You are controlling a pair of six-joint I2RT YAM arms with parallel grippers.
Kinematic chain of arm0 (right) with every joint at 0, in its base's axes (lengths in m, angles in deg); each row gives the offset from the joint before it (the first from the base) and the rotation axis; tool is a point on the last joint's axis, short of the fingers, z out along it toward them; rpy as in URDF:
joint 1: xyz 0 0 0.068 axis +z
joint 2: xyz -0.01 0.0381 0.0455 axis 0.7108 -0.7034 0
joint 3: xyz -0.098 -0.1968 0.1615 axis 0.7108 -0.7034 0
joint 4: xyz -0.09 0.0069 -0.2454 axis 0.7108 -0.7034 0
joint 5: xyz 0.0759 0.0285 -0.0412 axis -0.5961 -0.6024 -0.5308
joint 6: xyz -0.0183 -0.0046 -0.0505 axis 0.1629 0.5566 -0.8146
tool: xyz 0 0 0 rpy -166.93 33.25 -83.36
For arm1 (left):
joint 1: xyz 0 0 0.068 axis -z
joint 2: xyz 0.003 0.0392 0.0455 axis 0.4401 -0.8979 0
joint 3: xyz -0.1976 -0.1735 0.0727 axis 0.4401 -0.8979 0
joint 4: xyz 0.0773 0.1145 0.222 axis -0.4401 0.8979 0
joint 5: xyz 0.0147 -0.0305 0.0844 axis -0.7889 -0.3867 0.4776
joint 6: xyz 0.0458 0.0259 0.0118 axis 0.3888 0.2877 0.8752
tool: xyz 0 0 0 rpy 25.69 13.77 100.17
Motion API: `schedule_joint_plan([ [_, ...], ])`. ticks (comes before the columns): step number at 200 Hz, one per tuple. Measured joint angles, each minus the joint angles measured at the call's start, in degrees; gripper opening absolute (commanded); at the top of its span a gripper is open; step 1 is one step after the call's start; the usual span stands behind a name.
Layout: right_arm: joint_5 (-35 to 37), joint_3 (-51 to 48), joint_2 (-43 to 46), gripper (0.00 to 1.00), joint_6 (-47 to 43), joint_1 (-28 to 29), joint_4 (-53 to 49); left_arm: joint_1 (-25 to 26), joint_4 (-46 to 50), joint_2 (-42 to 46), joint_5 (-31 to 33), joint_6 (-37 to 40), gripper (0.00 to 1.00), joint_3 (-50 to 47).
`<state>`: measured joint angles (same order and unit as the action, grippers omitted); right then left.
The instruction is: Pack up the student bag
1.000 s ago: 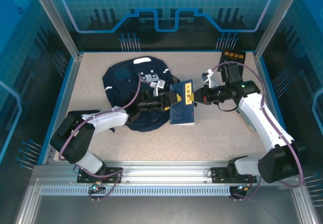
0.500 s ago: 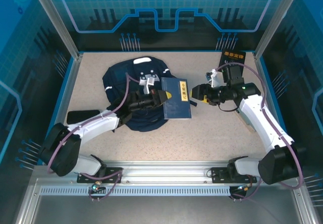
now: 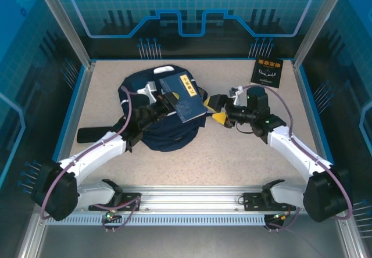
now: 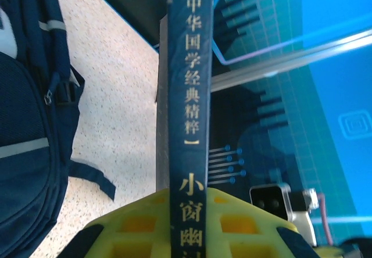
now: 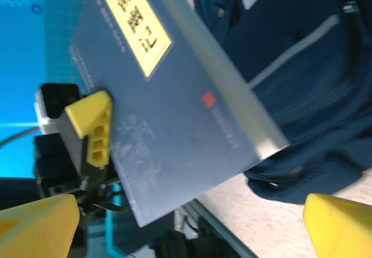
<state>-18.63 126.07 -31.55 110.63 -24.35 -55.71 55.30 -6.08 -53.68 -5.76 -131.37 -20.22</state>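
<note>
The navy student bag (image 3: pixel 157 124) lies on the table at centre left; its fabric also shows in the left wrist view (image 4: pixel 23 124) and the right wrist view (image 5: pixel 314 54). A flat dark-blue book (image 3: pixel 183 98) with a yellow title label hangs tilted above the bag. My left gripper (image 3: pixel 168 103) is shut on its near edge. In the left wrist view the book's spine (image 4: pixel 189 95) runs up between my yellow fingers (image 4: pixel 131 229). My right gripper (image 3: pixel 214 109) stands open just right of the book, holding nothing. Its camera faces the book cover (image 5: pixel 174 113).
A black booklet with gold print (image 3: pixel 268 72) leans at the back right corner. A flat black item (image 3: pixel 93 134) lies left of the bag by my left arm. Blue walls ring the table.
My left arm has swung the book left and back, from right of the bag to above it. My right gripper has followed leftward, having let go of the book.
</note>
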Motion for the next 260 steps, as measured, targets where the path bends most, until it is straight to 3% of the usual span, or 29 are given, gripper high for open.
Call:
schedule_joint_plan([
  [35,3.96,-2.86,-2.16,0.98,12.13,4.44,12.96,0.0,-1.9,-0.11,5.29,-5.11,0.06,0.02],
  [75,7.28,-3.58,-5.57,0.97,21.57,6.36,20.24,0.0,-4.37,-2.84,7.45,-10.71,0.06,0.09],
  [125,9.62,-1.36,-11.3,0.83,29.2,9.51,25.68,0.11,-6.8,-5.81,7.45,-15.93,0.06,0.09],
  [160,11.04,-1.4,-14.53,0.68,34.07,10.27,29.62,0.11,-7.67,-5.81,7.48,-17.11,0.06,0.07],
  [181,11.91,-1.44,-14.67,0.5,35.26,10.27,30.95,0.11,-7.65,-5.81,7.48,-17.53,0.06,0.04],
  [220,12.87,-1.44,-14.62,0.26,35.39,9.97,30.8,0.11,-6.34,-5.03,7.45,-17.31,0.08,0.0],
  [241,13.09,-1.38,-13.73,0.16,33.57,9.75,27.98,0.11,-3.69,-4.26,7.39,-16.35,0.16,0.0],
  [260,13.75,-1.16,-11.67,0.08,30.47,9.75,23.32,0.26,-1.42,-4.0,6.54,-15.43,0.37,0.0],
])
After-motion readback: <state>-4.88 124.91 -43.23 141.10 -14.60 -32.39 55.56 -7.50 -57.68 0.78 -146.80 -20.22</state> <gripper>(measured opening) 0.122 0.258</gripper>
